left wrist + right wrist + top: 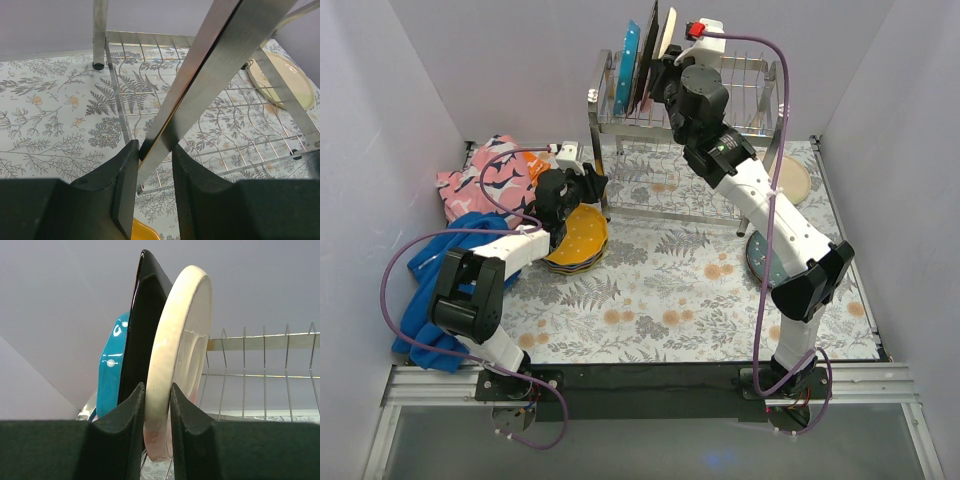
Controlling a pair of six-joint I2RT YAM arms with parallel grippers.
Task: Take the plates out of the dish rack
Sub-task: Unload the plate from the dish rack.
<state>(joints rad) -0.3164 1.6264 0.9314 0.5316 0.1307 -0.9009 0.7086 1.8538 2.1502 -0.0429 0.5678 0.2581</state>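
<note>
At the near left a crumpled blue cloth (435,275) lies on the fern-printed table covering (670,290), with a bunched pink patterned cloth (480,180) behind it. Just right of them sits a nested stack of glossy mustard-yellow round plates (582,238), shallow and smooth-rimmed. On the right, a teal dotted round plate (763,262) lies flat on the covering, partly under the right arm. Farther back a pale cream round plate (792,180) rests by the right end of the rack.

The left gripper (154,150) straddles the front left leg of the tall chrome wire dish rack (760,122). That leg is a flat, polished metal strip, and the gripper's matte black fingers (125,190) sit against both of its faces, clenched on it. Behind it the rack's lower shelf is an open wire grid, with the fern print showing through.

Three plates stand on edge among the upright slot wires at the left end of the top tier. They are a glossy teal round plate (111,370), a thin shiny black plate with squared corners (145,325) and a thick matte cream plate with a rounded rim (182,350), packed close together. The right gripper (156,390) pinches the lower rim of the thick cream one, one dark finger on each face.
</note>
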